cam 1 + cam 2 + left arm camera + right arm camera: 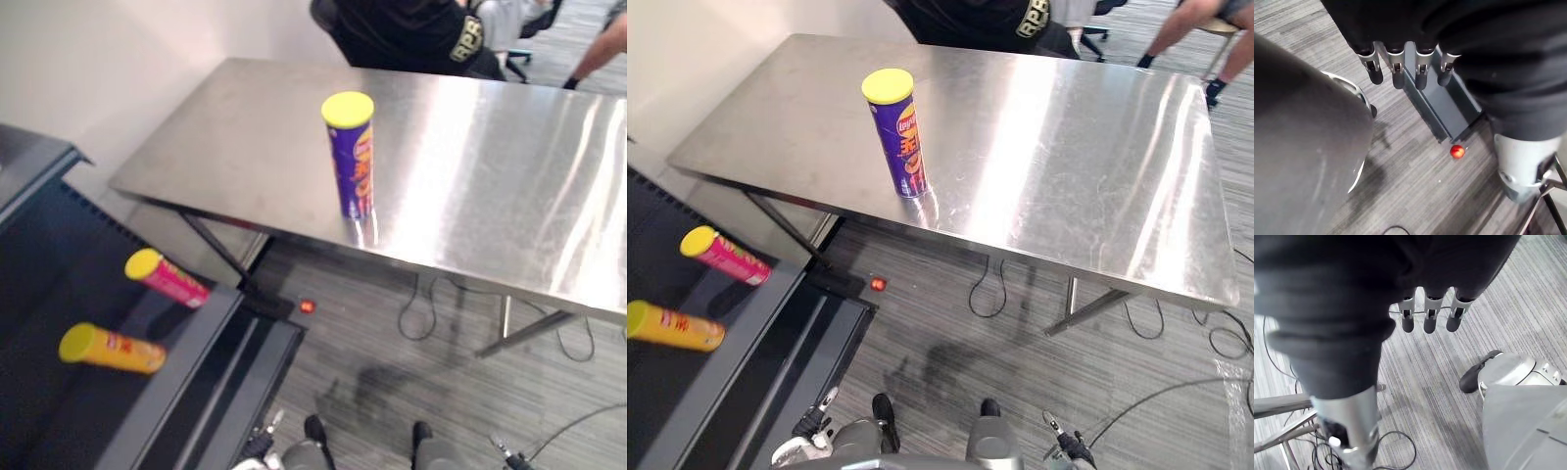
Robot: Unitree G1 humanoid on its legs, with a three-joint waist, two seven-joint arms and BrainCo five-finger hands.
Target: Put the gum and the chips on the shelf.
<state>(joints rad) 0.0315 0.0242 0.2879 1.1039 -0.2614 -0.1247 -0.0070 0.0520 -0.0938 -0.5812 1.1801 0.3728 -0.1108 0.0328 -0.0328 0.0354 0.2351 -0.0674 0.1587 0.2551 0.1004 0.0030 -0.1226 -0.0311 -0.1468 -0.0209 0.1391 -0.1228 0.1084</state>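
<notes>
A purple chips can [352, 155] with a yellow lid stands upright on the steel table [490, 166], close to its near edge. On the dark shelf [59, 264] at my left stand a pink can [165, 277] and an orange can [111, 349], both with yellow lids. My left hand [1397, 73] hangs low over the striped floor near a dark rail, fingers straight and holding nothing. My right hand [1430, 318] also hangs over the floor with relaxed, empty fingers. Both hands are far from the purple can.
A person in black [411, 29] sits at the table's far edge, and another person's legs show at the far right. A small red object lies on the floor by the shelf's base. Cables [421, 313] loop under the table.
</notes>
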